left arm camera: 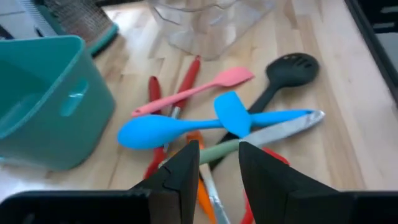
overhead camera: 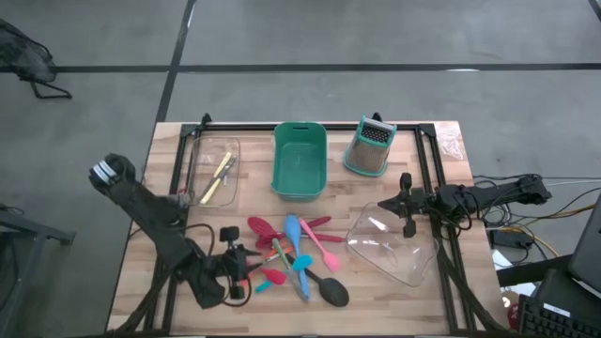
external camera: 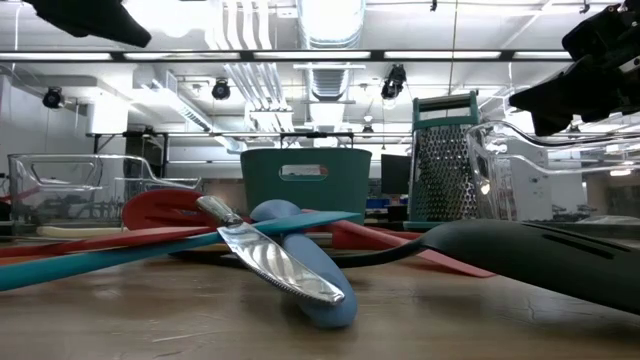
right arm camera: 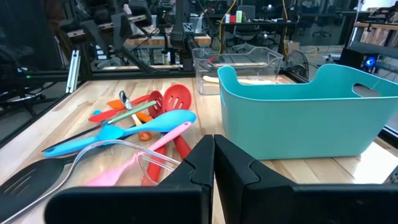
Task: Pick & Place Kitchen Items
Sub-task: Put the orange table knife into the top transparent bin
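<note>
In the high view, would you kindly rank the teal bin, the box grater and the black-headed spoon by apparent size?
1. teal bin, largest.
2. box grater, clearly smaller.
3. black-headed spoon, smallest, though pile hides part of its handle.

Both arms matte black, chunky jointed links. Left arm (overhead camera: 150, 211) has a white/grey striped band at its shoulder end. Right arm (overhead camera: 479, 195) is slimmer, black cables trailing off its base. Left gripper (left arm camera: 214, 171) and right gripper (right arm camera: 213, 163): plain dark, flat wedge-shaped fingers, no visible markings
</note>
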Motion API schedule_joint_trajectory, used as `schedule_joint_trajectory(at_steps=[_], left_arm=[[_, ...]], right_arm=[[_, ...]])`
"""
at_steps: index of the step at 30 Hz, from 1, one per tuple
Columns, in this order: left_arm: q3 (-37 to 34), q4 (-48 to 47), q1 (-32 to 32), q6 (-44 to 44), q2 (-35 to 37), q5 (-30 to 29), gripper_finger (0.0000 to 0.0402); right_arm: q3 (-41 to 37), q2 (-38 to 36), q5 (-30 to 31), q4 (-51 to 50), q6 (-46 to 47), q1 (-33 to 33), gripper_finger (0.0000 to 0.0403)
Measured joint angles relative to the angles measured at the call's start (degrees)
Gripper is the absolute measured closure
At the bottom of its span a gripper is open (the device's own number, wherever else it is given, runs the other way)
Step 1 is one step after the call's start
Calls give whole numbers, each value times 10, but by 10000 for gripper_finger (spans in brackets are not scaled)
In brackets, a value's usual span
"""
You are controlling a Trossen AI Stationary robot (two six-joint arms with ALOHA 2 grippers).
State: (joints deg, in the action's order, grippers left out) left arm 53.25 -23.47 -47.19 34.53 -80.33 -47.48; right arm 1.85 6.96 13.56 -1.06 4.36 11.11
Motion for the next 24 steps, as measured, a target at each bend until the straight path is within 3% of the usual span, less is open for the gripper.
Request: schedule_joint_trajectory(at_steps=[7,13,20,24], left_arm=[[0,-1,-3,29,-17,23,282],[0,-4,-2,0,-28,89,282],[0,-54,-2,47,-28,95,281],[-9,-50,-2,57,-28,100,259]], right_arm=[[0,0,0,0,1,0,394],[0,0,0,0,1,0,394],[0,0,0,0,0,0,394],[0,0,0,0,0,0,394]])
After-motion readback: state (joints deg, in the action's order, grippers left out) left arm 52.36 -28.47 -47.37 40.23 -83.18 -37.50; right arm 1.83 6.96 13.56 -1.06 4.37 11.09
